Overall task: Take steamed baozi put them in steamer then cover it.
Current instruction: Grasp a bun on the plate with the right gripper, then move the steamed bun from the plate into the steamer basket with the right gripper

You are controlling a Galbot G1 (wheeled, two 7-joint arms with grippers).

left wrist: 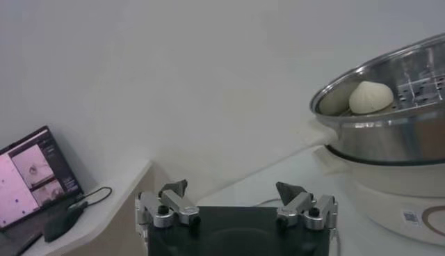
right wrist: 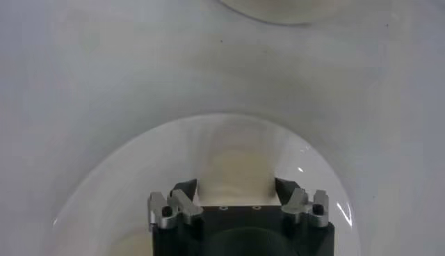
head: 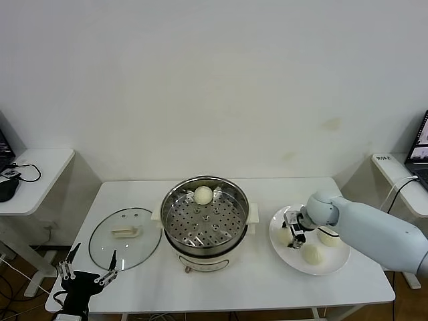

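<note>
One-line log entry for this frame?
right gripper: closing on plate baozi | steamer: one baozi | glass lid: off | left gripper: open, idle

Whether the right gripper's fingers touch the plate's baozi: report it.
Touching. The right wrist view shows both fingers against the baozi sides, no gap visible.
</note>
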